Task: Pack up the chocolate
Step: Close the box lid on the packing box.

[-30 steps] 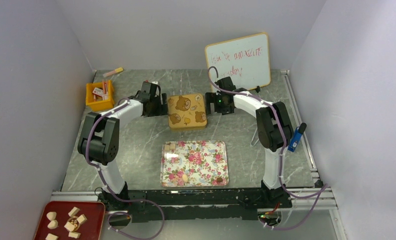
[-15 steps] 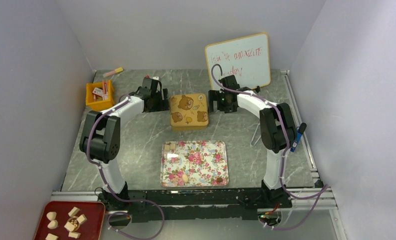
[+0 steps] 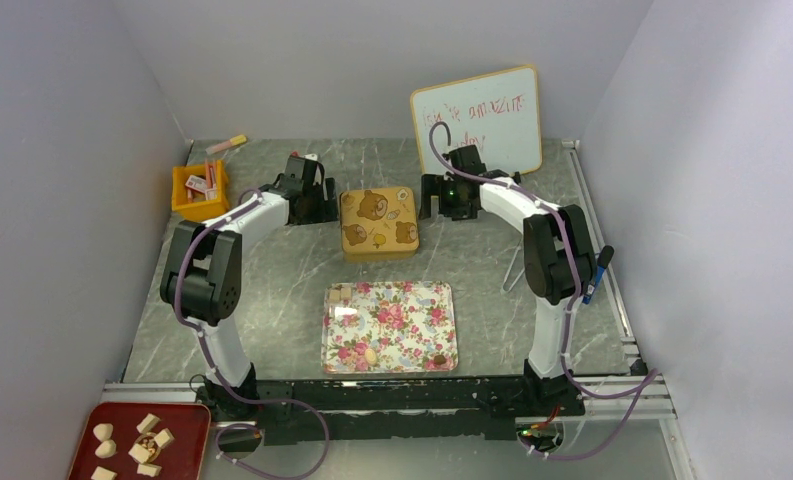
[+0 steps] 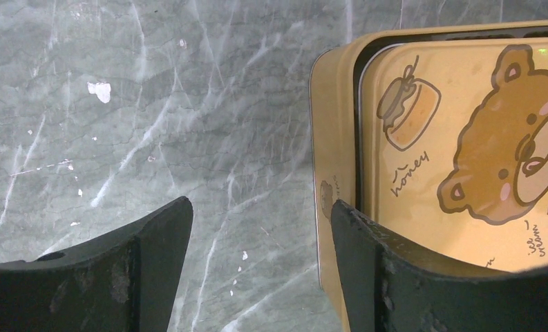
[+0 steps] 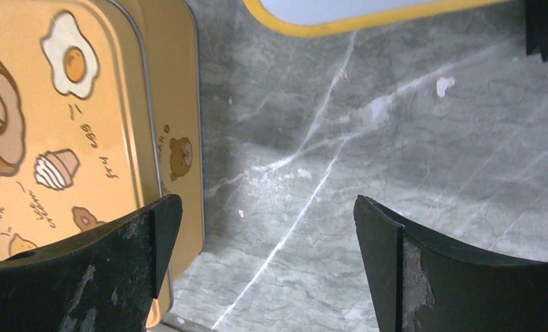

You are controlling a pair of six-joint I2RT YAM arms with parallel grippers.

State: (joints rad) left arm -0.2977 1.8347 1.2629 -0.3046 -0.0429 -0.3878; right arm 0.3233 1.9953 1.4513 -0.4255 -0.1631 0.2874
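Chocolate pieces (image 3: 370, 354) lie on floral tray (image 3: 412, 322), near centre; none packed. We note change over last second: both arms eased off bear tin (image 3: 378, 222), tin nudged slightly right, lid on. Left gripper (image 4: 260, 221), right gripper (image 5: 267, 214): jaws wide, empty. Packing not begun.
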